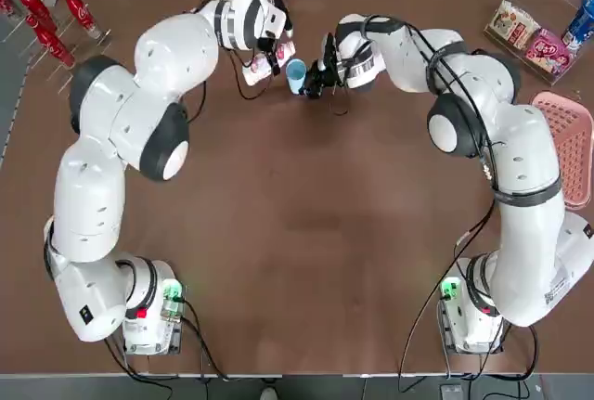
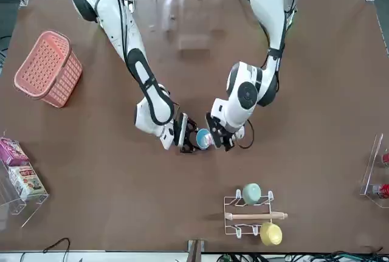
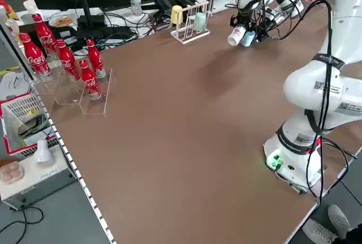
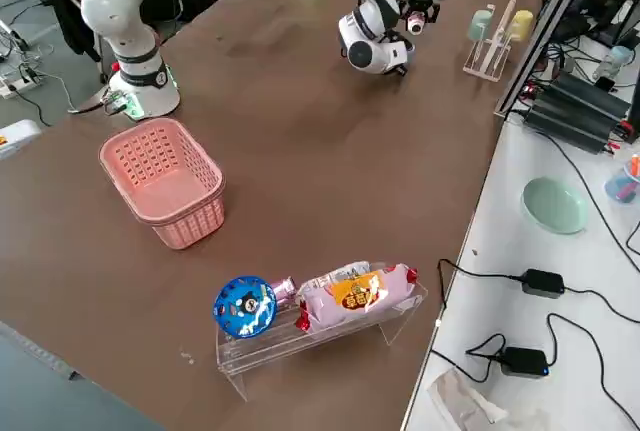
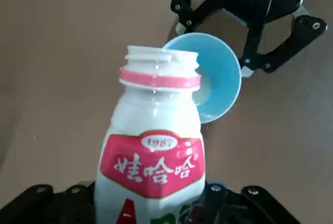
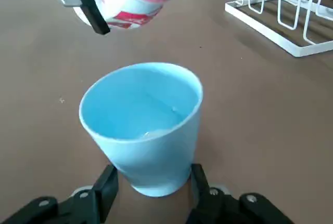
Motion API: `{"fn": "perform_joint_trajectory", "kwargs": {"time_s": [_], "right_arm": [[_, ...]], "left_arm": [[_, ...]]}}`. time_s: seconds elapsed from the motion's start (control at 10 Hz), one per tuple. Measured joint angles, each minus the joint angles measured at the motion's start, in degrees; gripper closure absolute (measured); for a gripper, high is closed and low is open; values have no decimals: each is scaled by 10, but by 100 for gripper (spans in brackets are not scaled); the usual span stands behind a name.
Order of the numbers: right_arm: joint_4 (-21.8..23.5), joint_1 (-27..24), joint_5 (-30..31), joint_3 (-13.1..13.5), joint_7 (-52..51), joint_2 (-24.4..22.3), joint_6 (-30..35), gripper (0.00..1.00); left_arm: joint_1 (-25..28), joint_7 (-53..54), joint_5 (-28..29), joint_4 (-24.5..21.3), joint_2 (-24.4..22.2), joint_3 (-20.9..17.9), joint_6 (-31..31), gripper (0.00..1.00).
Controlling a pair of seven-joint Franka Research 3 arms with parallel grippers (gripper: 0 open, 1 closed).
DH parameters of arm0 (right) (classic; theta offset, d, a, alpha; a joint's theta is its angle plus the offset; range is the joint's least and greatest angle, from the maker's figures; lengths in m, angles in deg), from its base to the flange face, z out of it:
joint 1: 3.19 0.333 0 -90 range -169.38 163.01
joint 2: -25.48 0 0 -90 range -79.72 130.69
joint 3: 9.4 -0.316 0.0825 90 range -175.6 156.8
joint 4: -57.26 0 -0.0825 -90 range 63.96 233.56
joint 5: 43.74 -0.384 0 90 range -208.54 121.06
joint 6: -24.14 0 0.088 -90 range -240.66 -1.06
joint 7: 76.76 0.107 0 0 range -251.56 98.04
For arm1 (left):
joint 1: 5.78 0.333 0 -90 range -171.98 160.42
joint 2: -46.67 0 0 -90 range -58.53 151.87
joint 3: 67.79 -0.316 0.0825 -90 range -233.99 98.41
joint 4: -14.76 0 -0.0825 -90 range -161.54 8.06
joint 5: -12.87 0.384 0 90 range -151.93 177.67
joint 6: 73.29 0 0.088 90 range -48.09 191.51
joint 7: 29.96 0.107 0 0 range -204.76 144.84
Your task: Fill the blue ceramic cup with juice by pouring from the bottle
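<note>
At the far middle of the worktop (image 1: 306,261) I see both arms meeting. My left hand (image 1: 266,55) is closed on the bottle (image 1: 261,63), gripping its lower body; the bottle is uncapped and tipped over, its open mouth pointing at the rim of the blue ceramic cup (image 1: 295,73) and just beside it. My right hand (image 1: 314,78) has its two fingers closed against the lower sides of the cup, which the right wrist view shows leaning slightly, with a little pale liquid lying in its bottom (image 6: 148,130). The left wrist view shows the bottle's threaded neck (image 5: 161,60) above a red ring and red label, the cup's opening just past it. Near both hands, toward the worktop's far edge, stands a white wire rack (image 2: 249,216) carrying a mint-green cup (image 2: 251,193) and a yellow cup (image 2: 270,233). A pink basket (image 1: 568,145) sits well apart on my right side, and red cola bottles (image 3: 65,57) stand at the far left corner.
</note>
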Motion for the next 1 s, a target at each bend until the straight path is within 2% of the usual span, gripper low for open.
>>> {"fn": "perform_joint_trajectory", "kwargs": {"time_s": [0.2,0.4,0.6,0.8,1.0], "right_arm": [[0,0,0,0,0,0,0,33],[0,0,0,0,0,0,0,27],[0,-2,-1,0,0,0,0,22],[-1,-3,-3,0,0,0,0,19],[-1,-5,-4,0,0,0,0,17]], "left_arm": [[23,69,-60,5,-5,-2,0,50],[40,134,-78,-9,-31,-3,-6,50],[56,192,-84,-47,-78,-4,-13,50],[95,312,-124,-98,-125,-4,-20,51],[134,427,-172,-140,-152,-4,-29,52]]}}
